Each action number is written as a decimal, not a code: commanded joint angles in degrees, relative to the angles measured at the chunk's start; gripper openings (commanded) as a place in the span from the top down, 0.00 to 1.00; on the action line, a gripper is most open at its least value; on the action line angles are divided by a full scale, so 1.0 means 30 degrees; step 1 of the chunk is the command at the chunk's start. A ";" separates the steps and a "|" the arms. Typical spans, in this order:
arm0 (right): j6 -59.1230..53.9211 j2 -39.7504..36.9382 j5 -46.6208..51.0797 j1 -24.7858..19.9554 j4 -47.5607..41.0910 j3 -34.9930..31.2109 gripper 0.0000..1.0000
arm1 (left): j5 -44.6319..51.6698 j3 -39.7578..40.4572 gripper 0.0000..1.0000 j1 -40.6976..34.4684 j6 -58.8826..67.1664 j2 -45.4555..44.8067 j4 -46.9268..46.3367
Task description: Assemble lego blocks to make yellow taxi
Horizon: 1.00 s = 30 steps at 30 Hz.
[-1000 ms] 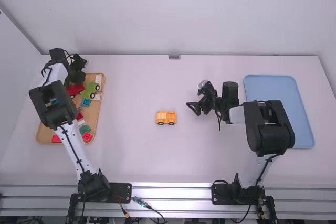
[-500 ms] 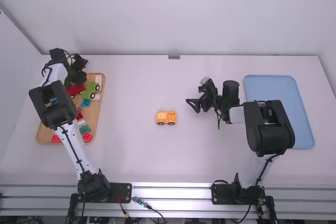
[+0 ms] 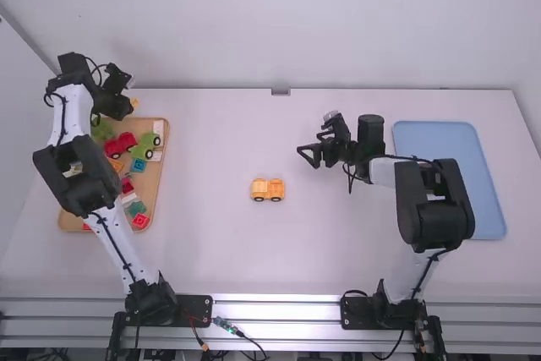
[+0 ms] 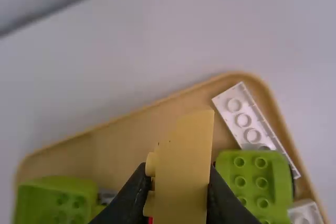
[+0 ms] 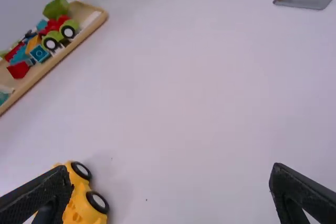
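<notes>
While your left tool (image 3: 128, 109) clamps yellow block (image 4: 184, 171) over tray (image 3: 153, 187), your right tool (image 3: 307, 156) hangs spread near wheeled base (image 3: 268, 188).

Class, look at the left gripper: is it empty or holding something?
Holding. The left gripper has a yellow block pinched between its fingers, and the wooden tray shows beyond it.

Table (image 3: 207, 137) open between tray (image 3: 153, 182) and right pincer (image 3: 306, 157), except yellow wheeled base (image 3: 268, 188).
</notes>
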 commanded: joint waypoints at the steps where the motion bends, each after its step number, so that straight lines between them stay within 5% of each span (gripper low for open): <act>1: -0.0685 -0.0231 -0.0386 0.0240 -0.0707 0.1013 0.01 | 0.0335 0.0401 0.98 -0.0860 0.0036 -0.1154 -0.0444; 10: -0.0678 -0.0231 -0.0036 0.0175 -0.1246 0.2025 0.01 | 0.0058 -0.0503 0.98 -0.2994 -0.0430 -0.2786 0.0240; 18: -0.0605 -0.0231 -0.0182 -0.0036 -0.1188 0.2004 0.01 | -0.0699 -0.7788 0.98 -0.5472 -0.0168 -0.6451 0.5654; 26: 0.0364 -0.0231 -0.3395 -0.0051 -0.1392 0.2259 0.01 | -0.0787 -1.5475 0.98 -0.8692 0.2506 -1.1427 0.7125; 30: 0.2426 -0.0231 -0.5340 -0.0022 -0.2368 0.2892 0.01 | -0.2616 -2.1063 0.98 -1.1919 0.2397 -1.4618 1.2320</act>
